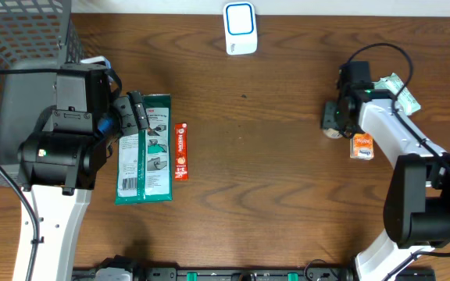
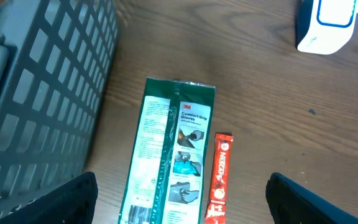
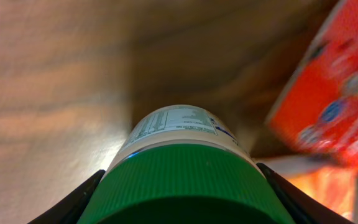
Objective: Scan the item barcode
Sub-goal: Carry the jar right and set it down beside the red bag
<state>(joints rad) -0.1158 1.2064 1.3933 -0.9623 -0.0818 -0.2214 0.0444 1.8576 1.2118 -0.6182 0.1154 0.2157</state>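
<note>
My right gripper [image 3: 180, 202] is shut on a white bottle with a green ribbed cap [image 3: 182, 168], one finger pressed to each side of the cap. In the overhead view this gripper [image 1: 335, 117] holds the bottle [image 1: 333, 132] low over the table at the right. The white and blue barcode scanner [image 1: 240, 28] stands at the far middle edge, well away from the bottle, and its corner shows as scanner [image 2: 325, 23]. My left gripper [image 2: 179, 202] hangs open above a green glove package [image 2: 166, 155] and a red coffee stick [image 2: 219, 177], holding nothing.
A grey plastic basket [image 1: 18, 43] fills the far left corner, close beside the left arm. An orange box [image 1: 362, 147] lies just right of the held bottle, with a green and white packet [image 1: 401, 92] behind the right arm. The glove package [image 1: 144, 152] and coffee stick lie side by side.
</note>
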